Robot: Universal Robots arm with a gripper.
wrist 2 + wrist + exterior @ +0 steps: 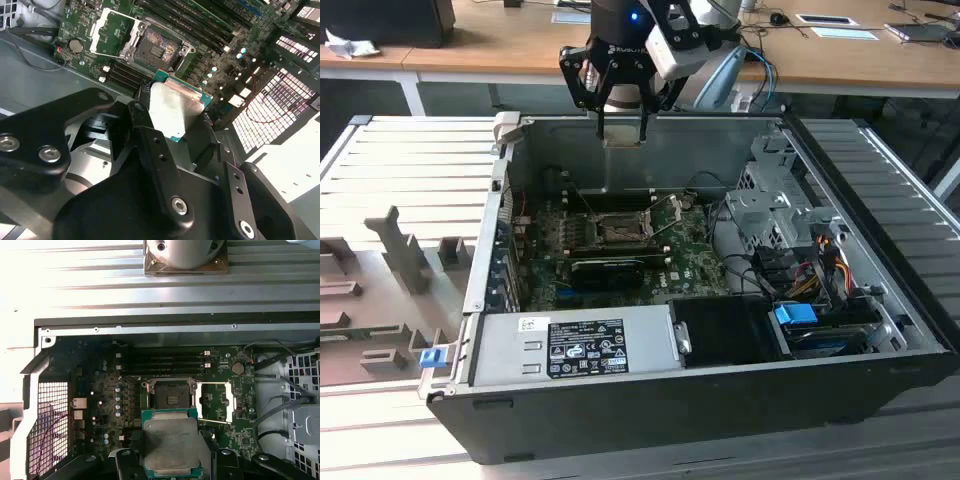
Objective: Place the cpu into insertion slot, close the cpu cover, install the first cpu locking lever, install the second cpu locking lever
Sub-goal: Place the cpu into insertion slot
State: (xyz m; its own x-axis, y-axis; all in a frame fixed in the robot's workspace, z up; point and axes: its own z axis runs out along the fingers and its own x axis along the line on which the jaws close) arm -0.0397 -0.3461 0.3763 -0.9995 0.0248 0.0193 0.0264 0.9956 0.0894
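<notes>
My gripper (621, 128) hangs above the inside of the open computer case (880, 390), shut on the cpu (622, 143). In both wrist views the cpu (176, 105) (172, 442) shows its pale silvery face and green edge, clamped between the black fingers (145, 120). Well below it on the green motherboard lies the insertion slot (618, 232) (170, 394) (157, 49), dark and uncovered. The cpu cover (216, 401) (111, 31) is swung open beside the slot, and thin metal levers (665, 212) stand raised around it.
A long black card (610, 268) lies just in front of the slot. A grey power supply (575, 345) fills the case's front; drive cages and cables (790, 250) are on the exterior view's right. A grey fixture tray (390, 260) sits at the left.
</notes>
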